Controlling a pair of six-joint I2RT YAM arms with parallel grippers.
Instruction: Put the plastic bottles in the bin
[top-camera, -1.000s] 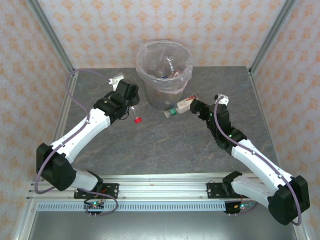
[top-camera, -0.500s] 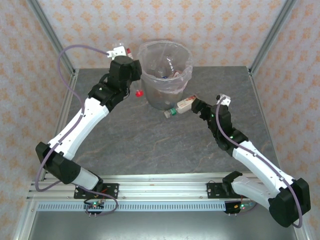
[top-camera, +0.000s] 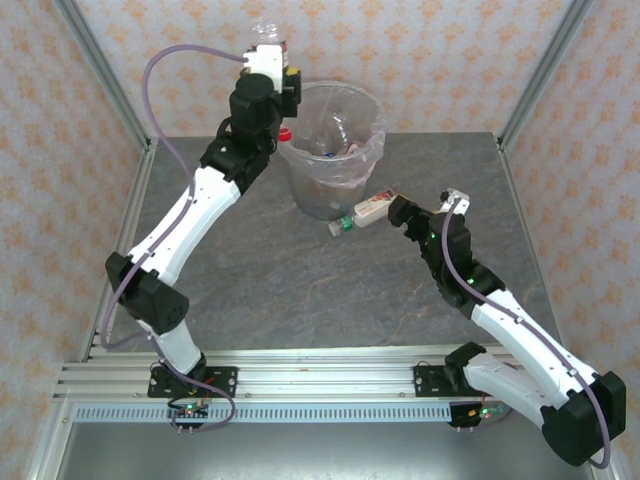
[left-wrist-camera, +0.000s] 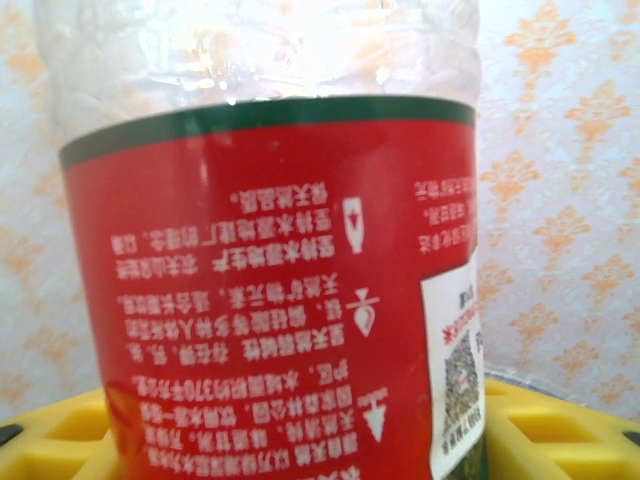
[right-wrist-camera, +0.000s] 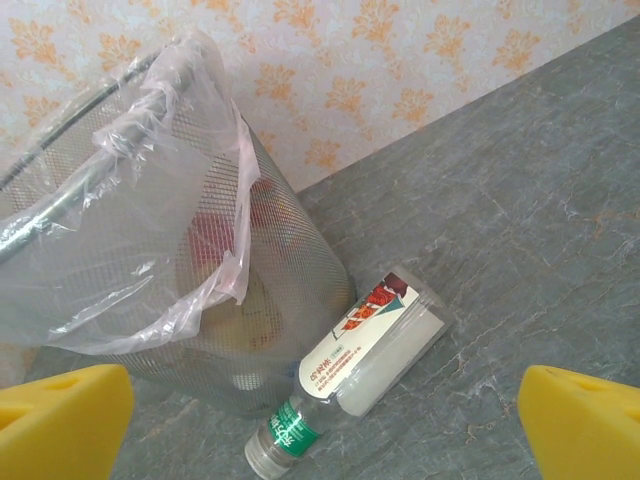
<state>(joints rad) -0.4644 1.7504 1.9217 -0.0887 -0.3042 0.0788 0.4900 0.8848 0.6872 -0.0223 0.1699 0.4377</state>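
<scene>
Your red-labelled clear plastic bottle (top-camera: 266, 30) is held high in the upper left of the overhead view, its long axis running up and down the frame. Its clear base points at the top edge and its red cap (top-camera: 285, 133) at the bottom, right at the left rim of the round grey-white waste bin lined with a clear plastic bag (top-camera: 318, 195). In the left wrist view the bottle stands on end, red label below, clear body above.

The left gripper (top-camera: 283, 88) is clamped around its middle, with yellow finger pads (left-wrist-camera: 560, 425) either side of the label. A second ago that gripper was beside the bin, near rim height; now it has climbed well above the rim.

Several other bottles (top-camera: 332, 140) lie inside the bin.

The white-labelled clear plastic bottle (top-camera: 365, 212) lies on its side on the grey stone-patterned table (top-camera: 300, 290), touching the bin's foot. Its cap points lower left and its base upper right. It has not moved.

Your right gripper (top-camera: 398, 213) hovers just right of it with its jaws spread wide, holding nothing, its yellow pads (right-wrist-camera: 60, 420) in the bottom corners of the right wrist view. It has barely shifted.
</scene>
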